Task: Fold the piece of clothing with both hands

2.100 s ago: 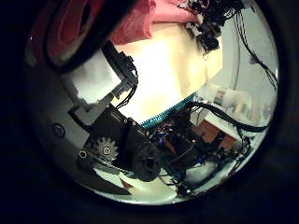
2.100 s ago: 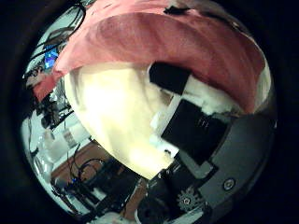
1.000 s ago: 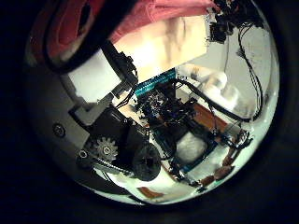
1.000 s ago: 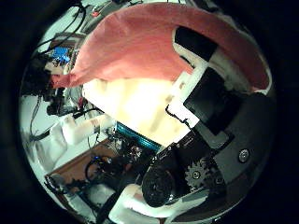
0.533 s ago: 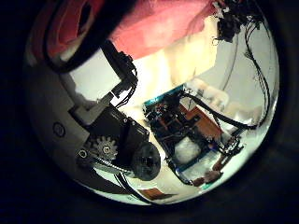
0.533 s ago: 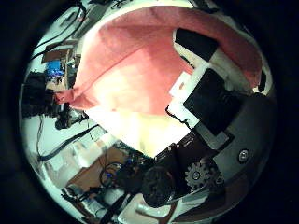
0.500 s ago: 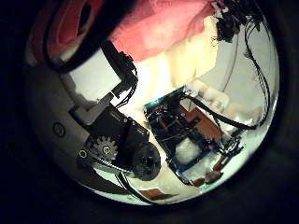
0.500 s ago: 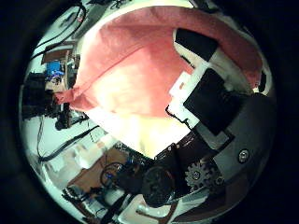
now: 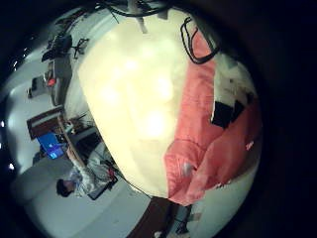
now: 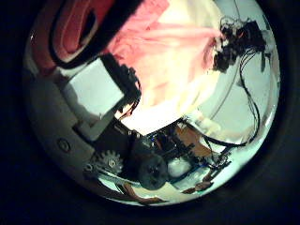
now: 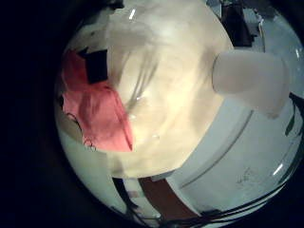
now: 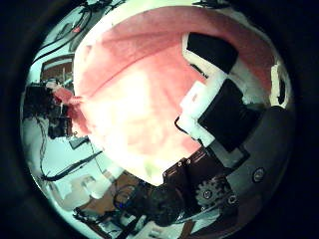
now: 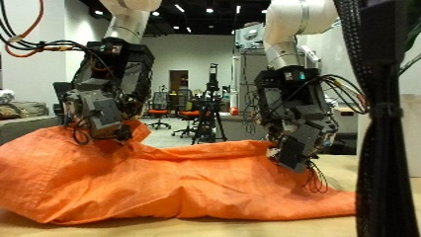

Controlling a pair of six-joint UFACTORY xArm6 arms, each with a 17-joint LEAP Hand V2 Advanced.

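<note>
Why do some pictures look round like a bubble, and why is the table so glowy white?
The palm views come from very wide-angle cameras, so each scene bulges inside a dark circle. In the left little finger side palm view the table glares bright beside the orange clothing. The outside view stays flat, showing the orange clothing under the left hand and right hand.

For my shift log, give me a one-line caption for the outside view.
Left hand and right hand each pinch the orange garment lying rumpled across the table.

No text, label or number could be read in any view. The orange garment (image 13: 171,183) bore no legible print.
</note>
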